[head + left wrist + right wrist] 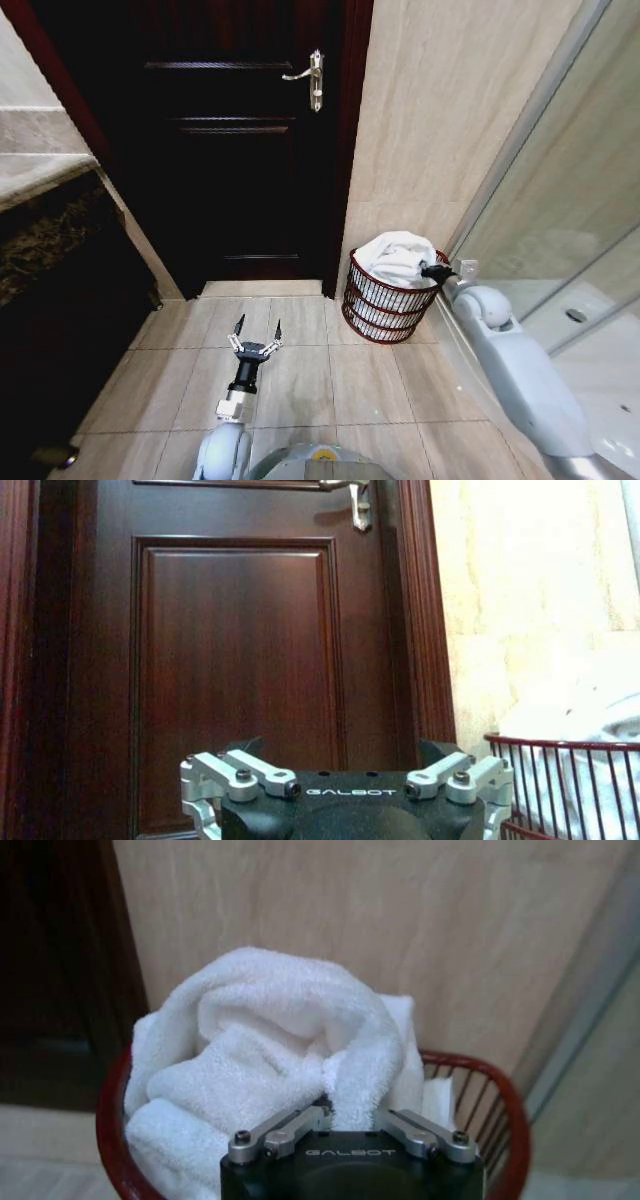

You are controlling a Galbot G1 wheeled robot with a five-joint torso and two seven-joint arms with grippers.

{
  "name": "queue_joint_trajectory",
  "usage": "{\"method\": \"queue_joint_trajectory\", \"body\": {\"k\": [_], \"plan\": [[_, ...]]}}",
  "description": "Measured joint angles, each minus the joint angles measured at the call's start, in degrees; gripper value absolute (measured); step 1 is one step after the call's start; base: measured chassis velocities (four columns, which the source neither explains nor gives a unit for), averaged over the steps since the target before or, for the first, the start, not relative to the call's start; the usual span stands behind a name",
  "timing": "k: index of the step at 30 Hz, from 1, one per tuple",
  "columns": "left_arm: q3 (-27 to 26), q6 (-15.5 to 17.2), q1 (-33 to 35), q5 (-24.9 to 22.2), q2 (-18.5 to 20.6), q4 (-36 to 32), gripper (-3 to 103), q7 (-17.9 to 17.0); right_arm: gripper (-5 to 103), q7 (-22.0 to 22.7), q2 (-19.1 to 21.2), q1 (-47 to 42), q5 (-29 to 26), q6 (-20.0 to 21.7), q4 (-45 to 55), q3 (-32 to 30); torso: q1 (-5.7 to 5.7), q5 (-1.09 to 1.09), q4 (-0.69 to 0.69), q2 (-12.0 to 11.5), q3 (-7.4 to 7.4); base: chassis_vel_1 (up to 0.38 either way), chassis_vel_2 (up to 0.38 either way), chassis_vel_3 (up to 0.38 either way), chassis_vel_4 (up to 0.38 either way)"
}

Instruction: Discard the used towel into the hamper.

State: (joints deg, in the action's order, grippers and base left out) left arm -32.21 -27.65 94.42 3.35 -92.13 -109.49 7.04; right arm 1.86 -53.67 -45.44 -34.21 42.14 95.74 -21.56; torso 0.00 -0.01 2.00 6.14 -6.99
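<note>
Right wrist view: my right gripper (pixel 352 1119) sits at the hamper (pixel 510 1117) rim, fingers narrowed on a fold of the towel (pixel 260 1042). I judge it still pinched. Towel is heaped in the hamper, bulging above the rim. Hamper stands on the floor tiles against the wall, beside the door (pixel 220 150). Left gripper (pixel 256 333) is parked low over the tiles, fingers spread wide, empty. Risks: if I retract without fully opening, the fold drags the towel back out; snagged loops could tip the light basket; the overhanging heap may slide off.
</note>
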Motion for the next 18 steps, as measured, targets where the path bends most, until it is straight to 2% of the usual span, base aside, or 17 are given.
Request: {"method": "queue_joint_trajectory", "body": {"k": [3, 6, 11, 14, 17, 18], "plan": [[-0.05, 0.07, -0.15, 0.00, -0.01, 0.00, 100, 0.00, 5, -0.31, -0.41, 3.93, -0.99, 0.32, -3.93, 3.50, 0.00, 0.01, 0.02, 0.00, -0.01, 0.000, 0.000, 0.000, 0.000], [-0.16, 0.48, -0.14, 0.01, 0.00, -0.14, 100, 0.04, 5, -0.33, -2.89, 9.17, -1.40, 0.31, -11.28, 8.09, 0.00, 0.01, 0.05, 0.01, -0.02, 0.000, 0.000, 0.000, 0.000], [-0.36, 0.71, -0.26, 0.00, 0.00, -0.19, 100, 0.04, 5, -0.39, -4.35, 10.02, -0.99, 0.19, -15.13, 9.31, 0.00, 0.01, 0.03, 0.01, -0.02, 0.000, 0.000, 0.000, 0.000], [-0.36, 0.80, -0.76, -0.01, 0.00, 0.17, 100, 0.01, 5, -3.37, -4.55, 9.78, 1.91, -0.02, -17.83, 9.21, 0.00, 0.00, 0.00, 0.03, -0.02, 0.000, 0.000, 0.000, 0.000], [-0.30, 0.81, -1.15, -0.02, 0.00, 0.51, 100, 0.00, 3, -4.05, -4.89, 10.04, 2.96, -0.11, -19.19, 8.93, 0.00, 0.02, 0.00, 0.03, -0.03, 0.000, 0.000, 0.000, 0.000], [-0.30, 0.85, -1.44, -0.02, -0.01, 0.74, 100, -0.01, 7, -4.26, -4.94, 10.13, 3.12, -0.31, -19.10, 8.48, 0.00, 0.02, 0.01, 0.03, -0.04, 0.000, 0.000, 0.000, 0.000]]}}
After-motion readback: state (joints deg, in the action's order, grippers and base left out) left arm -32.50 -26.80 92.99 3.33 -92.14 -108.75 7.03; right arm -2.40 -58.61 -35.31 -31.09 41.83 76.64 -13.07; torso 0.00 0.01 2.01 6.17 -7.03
